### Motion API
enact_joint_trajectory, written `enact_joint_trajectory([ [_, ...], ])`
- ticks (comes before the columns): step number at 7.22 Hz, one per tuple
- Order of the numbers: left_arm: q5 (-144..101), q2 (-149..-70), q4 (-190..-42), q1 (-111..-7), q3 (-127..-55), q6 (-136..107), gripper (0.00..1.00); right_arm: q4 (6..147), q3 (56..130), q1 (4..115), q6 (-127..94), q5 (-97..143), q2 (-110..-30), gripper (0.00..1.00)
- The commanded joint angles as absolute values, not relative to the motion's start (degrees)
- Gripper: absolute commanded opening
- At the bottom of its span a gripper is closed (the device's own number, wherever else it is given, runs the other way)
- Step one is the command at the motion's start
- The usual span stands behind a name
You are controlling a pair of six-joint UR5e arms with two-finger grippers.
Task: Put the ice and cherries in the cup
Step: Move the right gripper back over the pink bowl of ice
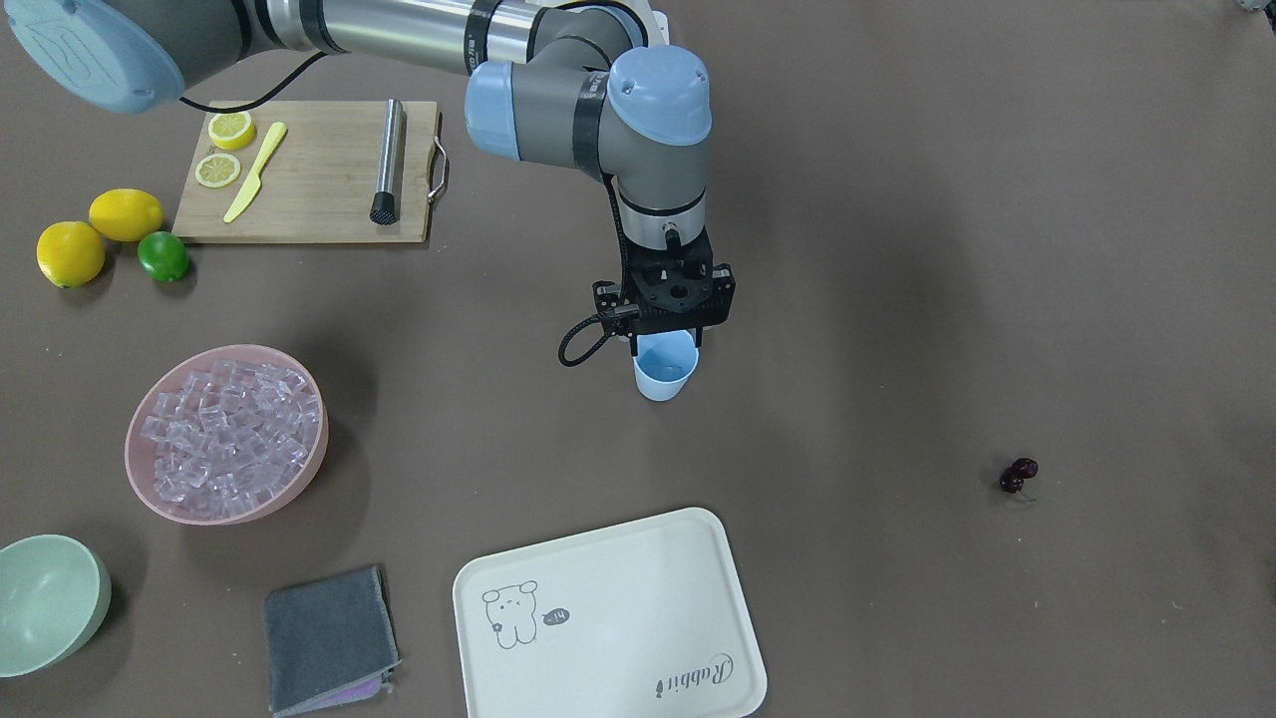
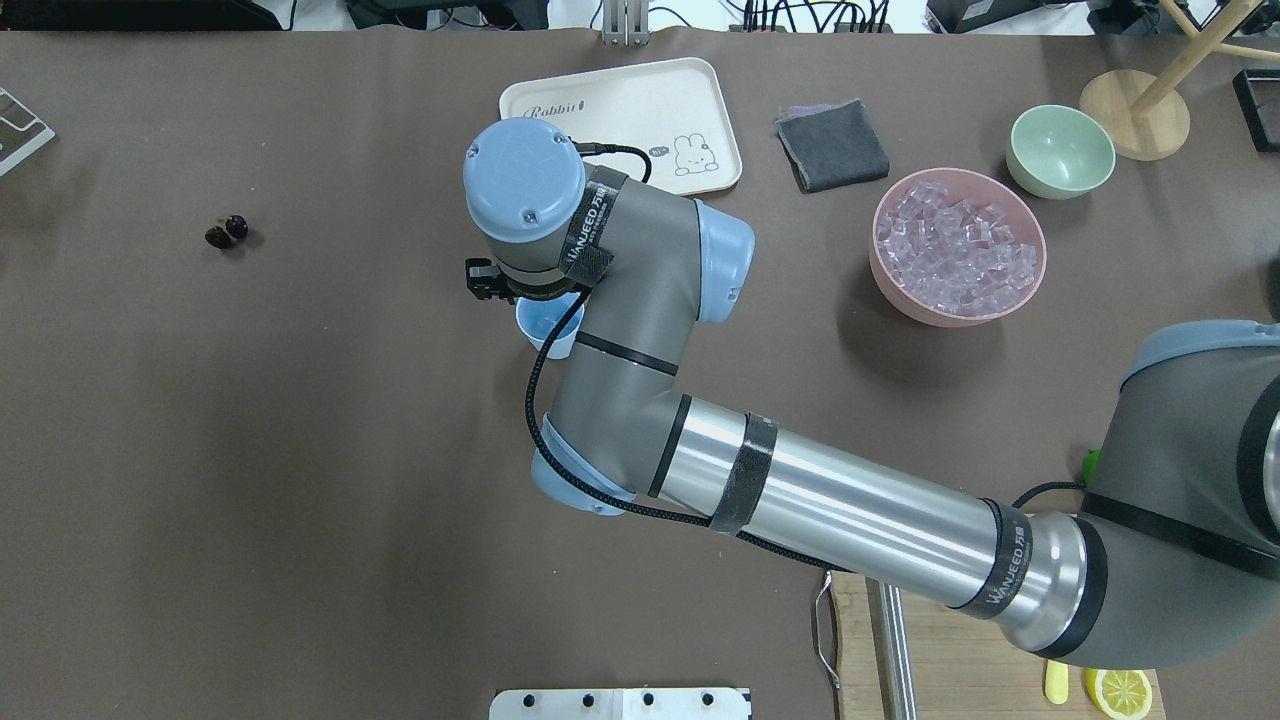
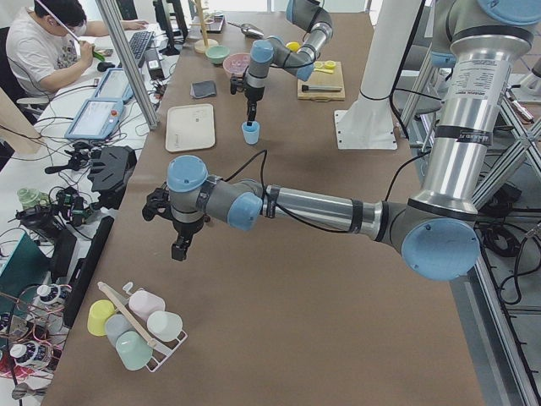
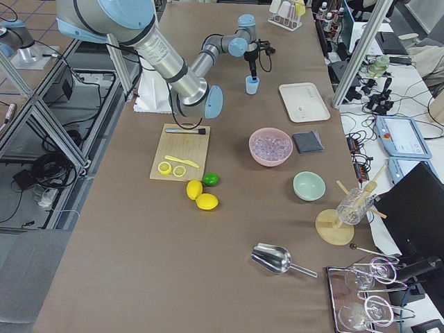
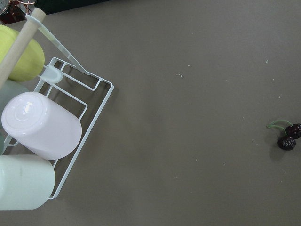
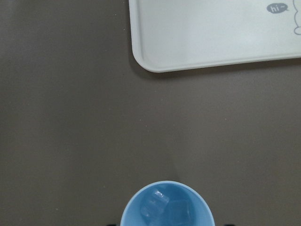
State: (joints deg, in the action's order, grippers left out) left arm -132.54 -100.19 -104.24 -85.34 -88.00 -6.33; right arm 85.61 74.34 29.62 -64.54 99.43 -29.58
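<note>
Cup [image 1: 666, 369] stands upright mid-table on the matte brown table cover [image 1: 897, 249]: small, light blue, smooth, tapered, no handle. My right wrist cam looks straight down into it, and I see at least two clear glassy cubes of ice [image 6: 157, 205] at the bottom. Right gripper [image 1: 665, 341] hangs directly above the rim with its black body vertical. Its jaws look spread about as wide as the cup, one finger showing at each side of the rim, nothing held. The bulk ice is heaped in the round pink bowl [image 1: 317, 449], well to the cup's right from the robot's side, with a smooth pale green bowl [image 1: 90, 608] just past it. Cherries [image 1: 1019, 475] lie on bare table well to the cup's left: two tiny glossy dark red rounds, touching, with thin green stems joined. Left wrist cam has them at its right edge and a white wire rack [image 5: 84, 136] of pastel tumblers at its left. Left gripper [image 3: 179, 247] hangs over the table's left end near that rack; only the side view shows it, so I can't tell how its jaws stand. Cream tray [image 1: 618, 568], rectangular with rounded corners and a cartoon print, lies on the cup's far side, with a folded grey cloth [image 1: 324, 633] beside it. Bamboo cutting board [image 1: 319, 179] sits near-right.
</note>
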Motion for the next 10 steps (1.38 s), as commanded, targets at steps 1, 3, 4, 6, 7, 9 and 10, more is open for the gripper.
enact_joint_trajectory([
  [1, -132.5, -100.4, -104.2, -85.1, -87.9, -6.3, 0.98, 86.2, 76.1, 32.3, -64.0, 102.4, -29.9, 0.99],
  [3, -132.5, -100.9, -104.2, -84.9, -87.3, -6.4, 0.98, 86.3, 84.1, 41.8, -55.0, 112.8, -39.1, 0.99],
  [4, -132.5, -100.9, -104.2, -84.6, -87.4, -6.4, 0.98, 85.6, 88.2, 46.0, -46.8, 115.4, -47.6, 0.99],
  [6, -132.5, -100.9, -104.7, -84.6, -87.9, -7.6, 0.98, 85.4, 88.9, 52.7, -27.8, 116.4, -56.3, 0.99],
  [7, -132.5, -100.8, -106.2, -83.9, -87.5, -8.9, 0.98, 81.4, 88.4, 55.1, -23.8, 118.9, -59.4, 0.99],
  [9, -132.5, -100.9, -107.7, -82.4, -86.8, -10.4, 0.98, 74.0, 85.4, 55.3, -24.1, 119.7, -60.5, 0.98],
  [10, -132.4, -100.8, -108.4, -82.3, -86.6, -10.4, 0.98, 72.6, 82.7, 55.5, -23.9, 119.7, -60.0, 0.97],
])
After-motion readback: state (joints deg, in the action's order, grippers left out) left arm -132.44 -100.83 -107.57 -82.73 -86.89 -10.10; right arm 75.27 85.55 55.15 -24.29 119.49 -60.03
